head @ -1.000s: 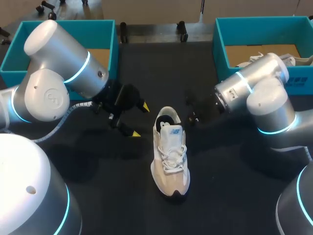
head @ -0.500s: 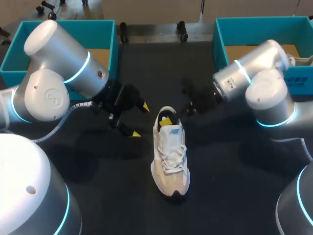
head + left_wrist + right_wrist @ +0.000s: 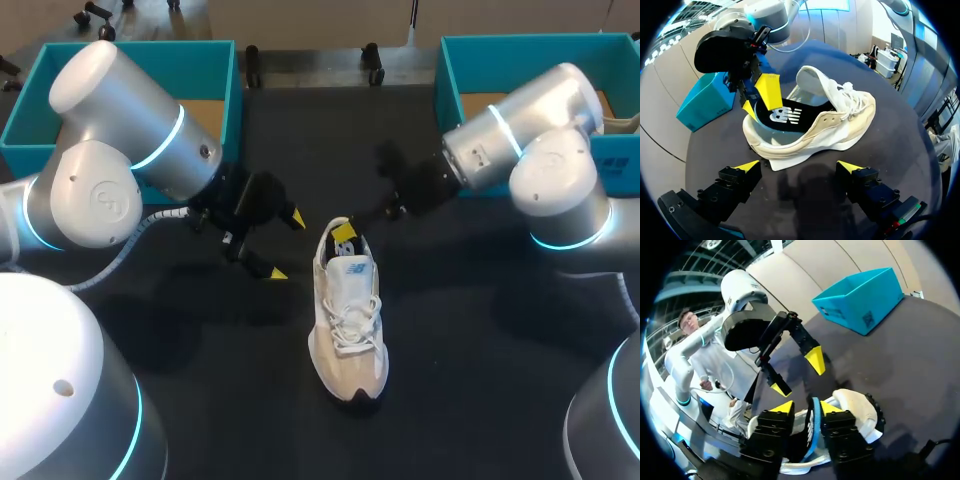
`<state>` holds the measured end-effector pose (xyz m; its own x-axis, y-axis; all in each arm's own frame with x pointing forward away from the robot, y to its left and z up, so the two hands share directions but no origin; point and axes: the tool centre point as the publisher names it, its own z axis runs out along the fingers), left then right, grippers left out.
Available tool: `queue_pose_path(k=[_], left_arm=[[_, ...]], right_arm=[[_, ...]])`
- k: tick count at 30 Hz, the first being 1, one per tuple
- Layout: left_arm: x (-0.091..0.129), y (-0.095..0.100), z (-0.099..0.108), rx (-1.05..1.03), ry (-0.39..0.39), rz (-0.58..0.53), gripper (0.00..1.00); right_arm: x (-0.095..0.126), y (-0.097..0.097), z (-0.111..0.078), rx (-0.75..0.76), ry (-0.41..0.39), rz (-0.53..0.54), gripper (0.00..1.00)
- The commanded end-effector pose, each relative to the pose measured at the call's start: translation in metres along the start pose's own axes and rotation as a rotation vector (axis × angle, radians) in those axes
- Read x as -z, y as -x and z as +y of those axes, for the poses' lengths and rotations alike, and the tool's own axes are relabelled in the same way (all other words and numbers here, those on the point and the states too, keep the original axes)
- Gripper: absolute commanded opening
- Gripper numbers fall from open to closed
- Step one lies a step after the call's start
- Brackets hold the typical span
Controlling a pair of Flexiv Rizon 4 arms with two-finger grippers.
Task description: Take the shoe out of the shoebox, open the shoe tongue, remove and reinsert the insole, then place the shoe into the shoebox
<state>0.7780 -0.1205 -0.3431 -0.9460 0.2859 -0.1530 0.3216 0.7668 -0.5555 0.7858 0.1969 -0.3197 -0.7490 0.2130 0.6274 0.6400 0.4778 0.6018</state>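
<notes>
While the right gripper (image 3: 343, 235) pinches the insole (image 3: 813, 426) at the heel of the mid-table shoe (image 3: 347, 320) and the left gripper (image 3: 286, 245) gapes at its ten o'clock, the unheld shoe could lift too.

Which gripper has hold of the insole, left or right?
The right gripper: its fingers pinch the black insole at the heel opening of the shoe. The left gripper hangs open beside the shoe, holding nothing.
</notes>
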Motion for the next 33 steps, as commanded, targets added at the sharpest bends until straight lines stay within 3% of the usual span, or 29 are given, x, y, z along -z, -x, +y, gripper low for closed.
queue_pose_path(k=[1, 14, 16, 18, 33], left_arm=[[0.000, -0.001, -0.001, -0.001, 0.005, -0.001, 1.00], [0.000, -0.001, -0.001, -0.001, 0.005, -0.001, 1.00], [0.000, -0.001, -0.001, -0.001, 0.005, -0.001, 1.00], [0.000, -0.001, -0.001, -0.001, 0.005, -0.001, 1.00], [0.000, -0.001, -0.001, -0.001, 0.005, -0.001, 1.00]], right_arm=[[-0.008, 0.006, -0.001, 0.004, 0.012, 0.000, 0.00], [-0.022, 0.012, -0.009, -0.020, -0.025, 0.027, 0.00], [-0.021, 0.011, -0.008, -0.019, -0.030, 0.020, 0.18], [-0.019, 0.008, -0.006, -0.017, -0.033, 0.016, 0.25], [-0.011, -0.010, 0.008, 0.024, -0.045, -0.024, 0.40]])
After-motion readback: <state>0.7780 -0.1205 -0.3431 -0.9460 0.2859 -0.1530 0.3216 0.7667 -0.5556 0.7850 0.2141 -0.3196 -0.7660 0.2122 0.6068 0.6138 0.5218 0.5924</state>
